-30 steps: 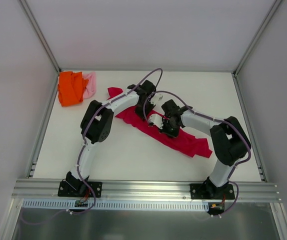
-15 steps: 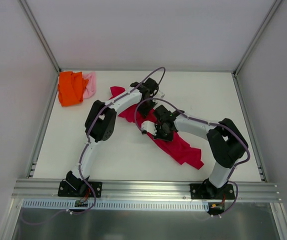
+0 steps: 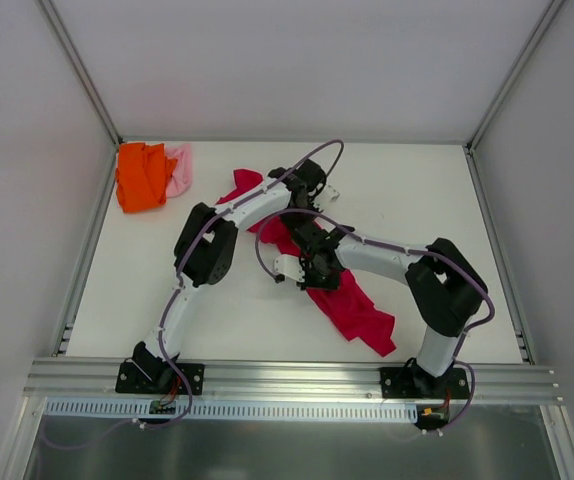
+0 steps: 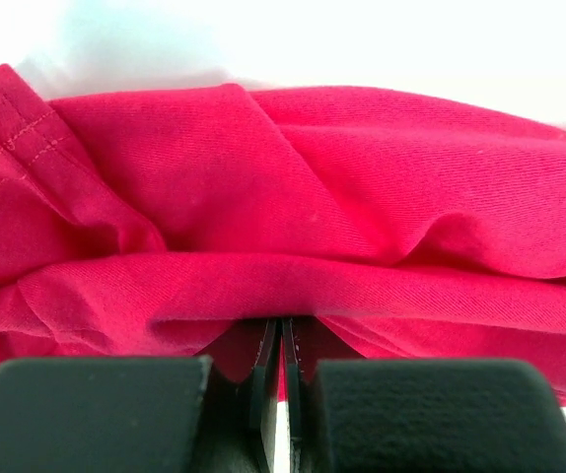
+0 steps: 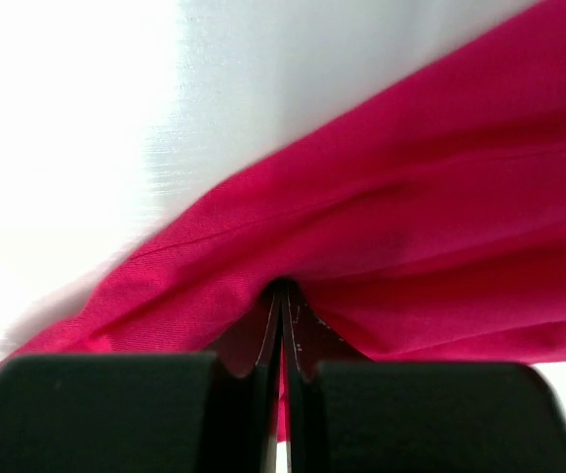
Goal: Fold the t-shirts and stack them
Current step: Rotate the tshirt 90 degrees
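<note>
Crimson t-shirt: wrist views reveal clamped jaws.

A crimson-red t-shirt lies bunched in a diagonal band across the middle of the frame, from upper left to lower right. The left gripper is at its upper end and the right gripper just below, at its middle. At upper left an orange t-shirt lies crumpled, a pale pink t-shirt touching its right side.
</note>
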